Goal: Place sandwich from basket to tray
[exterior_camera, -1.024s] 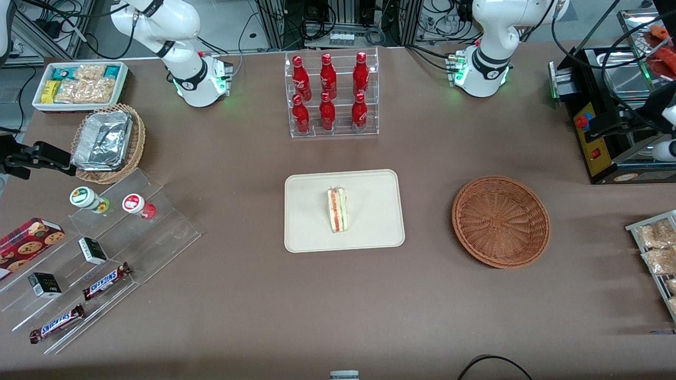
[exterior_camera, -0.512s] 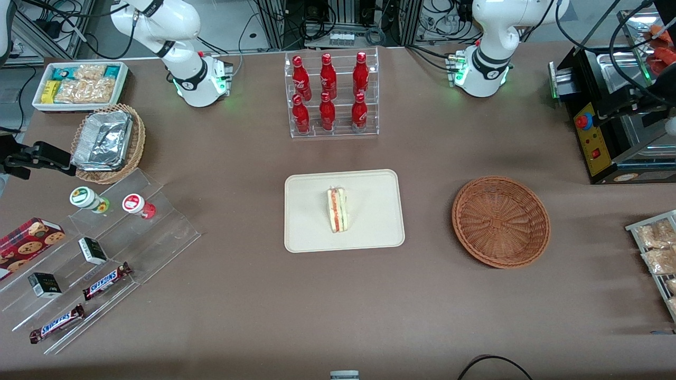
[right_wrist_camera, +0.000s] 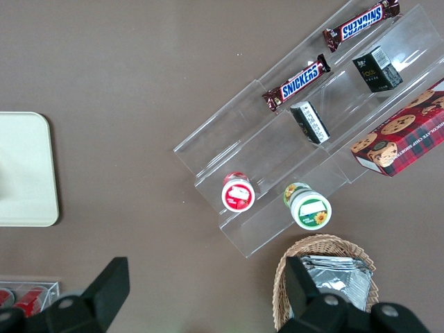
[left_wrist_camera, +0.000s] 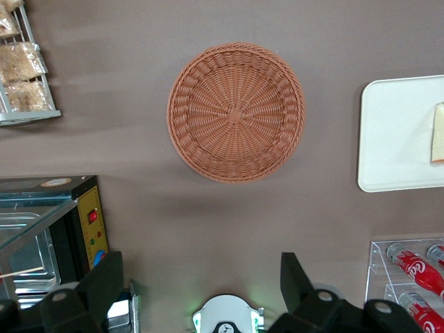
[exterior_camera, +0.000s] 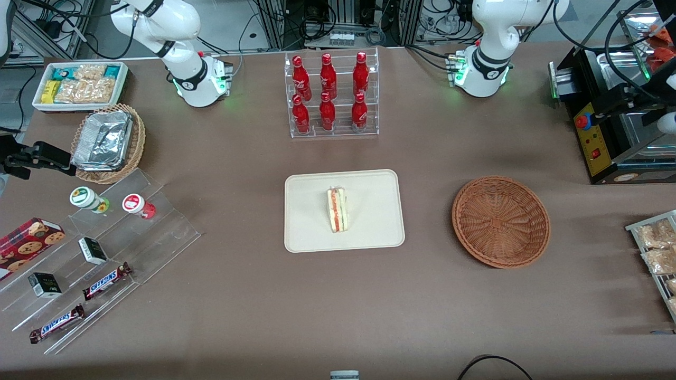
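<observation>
sandwich on tray; gripper wide open, holding nothing, high up by the oven.

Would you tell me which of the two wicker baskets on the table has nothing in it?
The reddish-brown round basket beside the tray is bare; the tan basket holds foil containers. The open pincer hangs above the table.

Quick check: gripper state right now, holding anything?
Gripper: open, holding nothing, raised high over the table near the working arm's base; sandwich lies on the tray.
</observation>
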`<move>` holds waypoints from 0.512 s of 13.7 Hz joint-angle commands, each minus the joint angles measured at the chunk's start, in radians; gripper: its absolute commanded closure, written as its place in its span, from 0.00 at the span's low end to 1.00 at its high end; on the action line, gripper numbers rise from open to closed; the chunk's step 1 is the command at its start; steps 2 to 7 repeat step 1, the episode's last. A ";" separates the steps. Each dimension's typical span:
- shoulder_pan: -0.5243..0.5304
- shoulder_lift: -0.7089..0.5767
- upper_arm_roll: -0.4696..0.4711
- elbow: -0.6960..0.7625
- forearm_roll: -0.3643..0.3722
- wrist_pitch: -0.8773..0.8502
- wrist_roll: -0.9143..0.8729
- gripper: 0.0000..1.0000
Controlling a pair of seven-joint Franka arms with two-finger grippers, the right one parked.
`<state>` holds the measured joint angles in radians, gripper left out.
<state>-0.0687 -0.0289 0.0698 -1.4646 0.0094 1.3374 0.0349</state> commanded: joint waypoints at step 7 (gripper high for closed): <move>0.013 -0.008 -0.013 -0.010 0.015 0.014 0.016 0.00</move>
